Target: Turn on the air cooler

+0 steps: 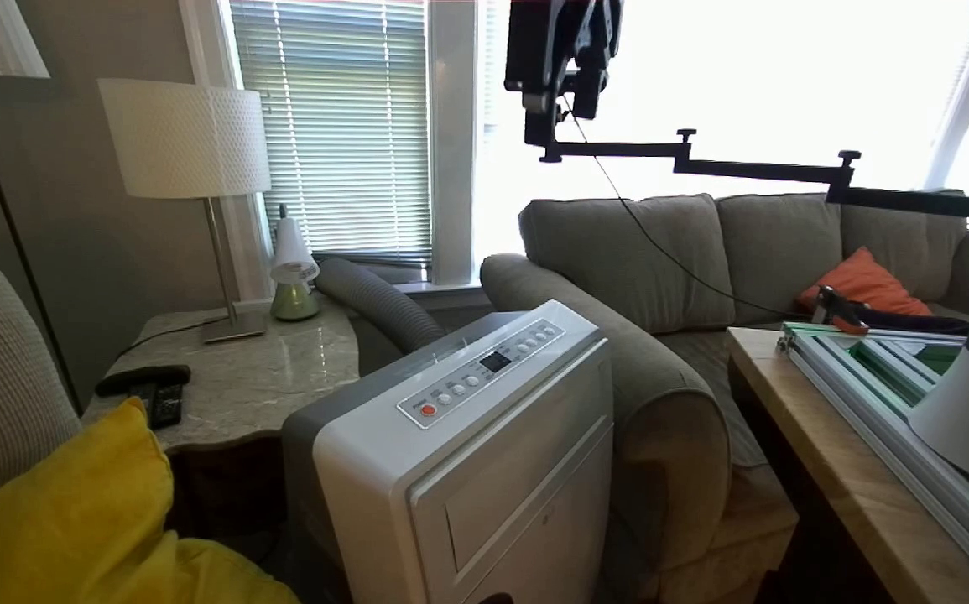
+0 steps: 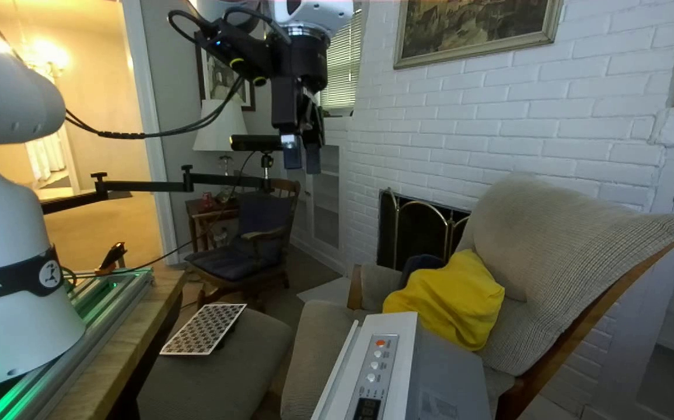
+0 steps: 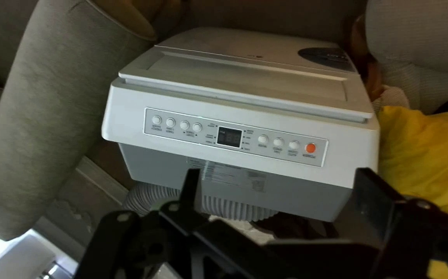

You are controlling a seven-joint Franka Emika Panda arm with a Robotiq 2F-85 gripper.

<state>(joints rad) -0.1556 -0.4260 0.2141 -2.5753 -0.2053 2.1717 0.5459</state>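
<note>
Before a bright window (image 1: pixel 786 75), a long grey couch (image 1: pixel 635 268) shows in an exterior view; a wooden-framed, knit-covered armchair (image 2: pixel 570 274) comes next in size. Between the couch and that armchair stands the air cooler (image 1: pixel 526 478), a white upright box with a grey back. A yellow cushion (image 2: pixel 447 300) sits on the armchair, and a ribbed grey hose (image 1: pixel 379 302) curves behind the air cooler. I have my black gripper (image 3: pixel 280 179) above it, well apart, with the jaws spread wide. Along its sloped top I see a control panel (image 3: pixel 253 141) with a dark display (image 3: pixel 229 137), round white buttons (image 3: pixel 263 139) and one orange-red button (image 3: pixel 310 147) at the row's end.
</note>
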